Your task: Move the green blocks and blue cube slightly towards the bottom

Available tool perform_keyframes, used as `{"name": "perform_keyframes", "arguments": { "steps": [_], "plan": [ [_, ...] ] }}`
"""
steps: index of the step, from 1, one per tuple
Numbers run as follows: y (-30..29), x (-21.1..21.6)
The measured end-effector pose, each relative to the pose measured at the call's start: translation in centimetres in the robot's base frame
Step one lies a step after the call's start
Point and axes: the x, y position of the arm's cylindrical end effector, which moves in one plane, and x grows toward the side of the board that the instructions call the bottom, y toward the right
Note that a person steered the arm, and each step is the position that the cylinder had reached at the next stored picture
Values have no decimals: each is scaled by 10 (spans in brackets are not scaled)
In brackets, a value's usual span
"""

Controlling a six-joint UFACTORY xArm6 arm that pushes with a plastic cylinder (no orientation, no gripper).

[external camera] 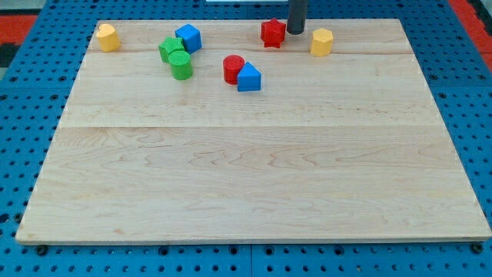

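Wooden board [254,185], three planks; the near two-thirds holds no blocks. Eight blocks, all in the far third.

Nearest pair, centre: red cylinder [233,68] touching a blue block with a peaked top [249,78] on the view's right of it.

Left of them, two green blocks: green cylinder [181,65] in front, a second green block [170,48], shape unclear, touching it behind. Blue cube [188,38] sits just beyond these, touching or nearly touching the rear green one.

Farthest row: yellow block [108,37] at the view's top left corner, red star-like block [273,33] centre, yellow hexagonal block [321,41] to its right.

Count: two green, two blue, two red, two yellow.

My tip [295,31] rests just right of the red star-like block, close beside it, contact uncertain; it grips nothing, well apart from the green blocks and blue cube.
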Motion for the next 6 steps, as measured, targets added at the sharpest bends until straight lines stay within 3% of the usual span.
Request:
{"name": "perform_keyframes", "arguments": {
  "steps": [1,4,6],
  "plan": [
    [-52,0],
    [-103,-21],
    [-103,-21]
  ]
}}
